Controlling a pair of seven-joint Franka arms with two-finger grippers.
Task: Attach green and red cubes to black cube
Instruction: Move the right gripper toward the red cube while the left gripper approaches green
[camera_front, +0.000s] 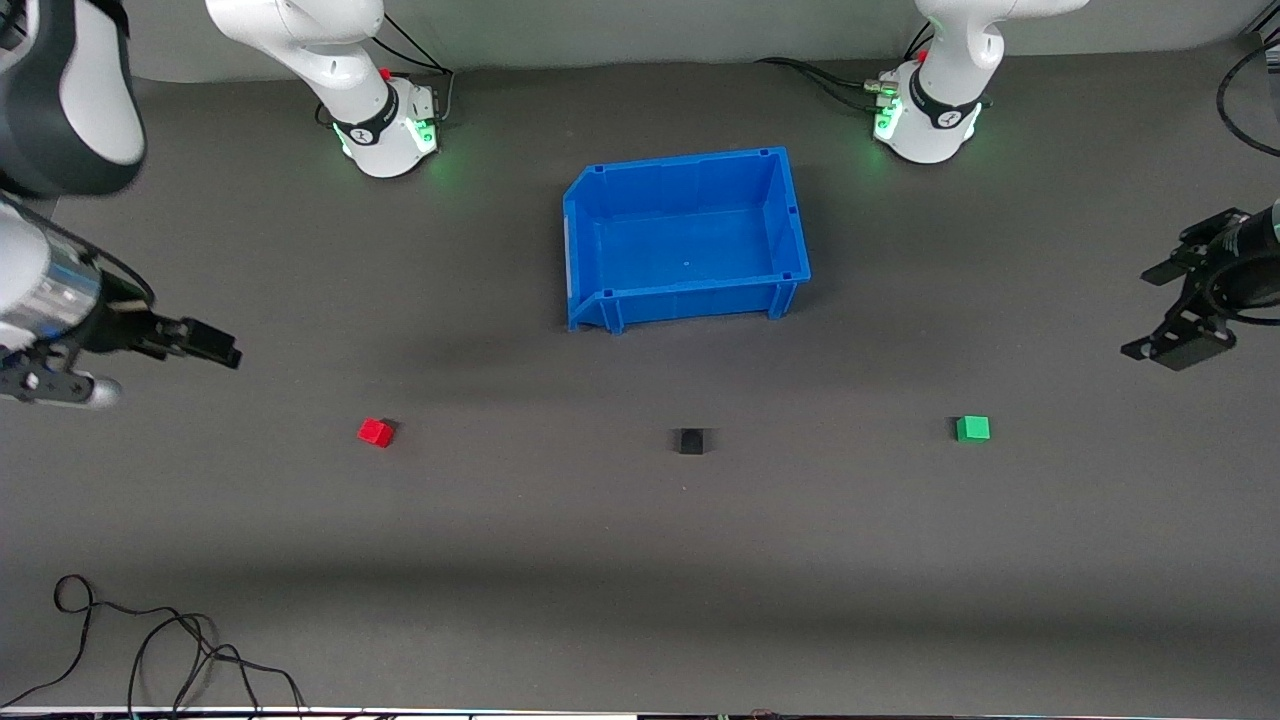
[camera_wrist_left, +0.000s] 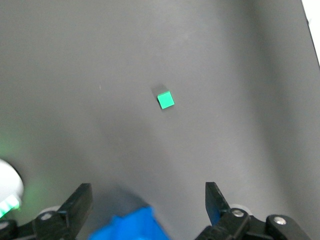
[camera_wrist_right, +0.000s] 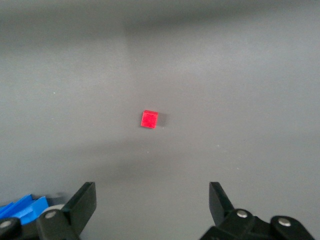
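We are hovering both grippers wide open and empty: the left gripper (camera_front: 1180, 310) above the table near the green cube (camera_front: 972, 428), the right gripper (camera_front: 150, 360) near the red cube (camera_front: 376, 432). The black cube (camera_front: 690, 441) is sitting between them, nearer the camera than the bin (camera_front: 790, 215). These small cubes risk slipping or skidding under an off-centre pinch. We are seeing no readable writing.
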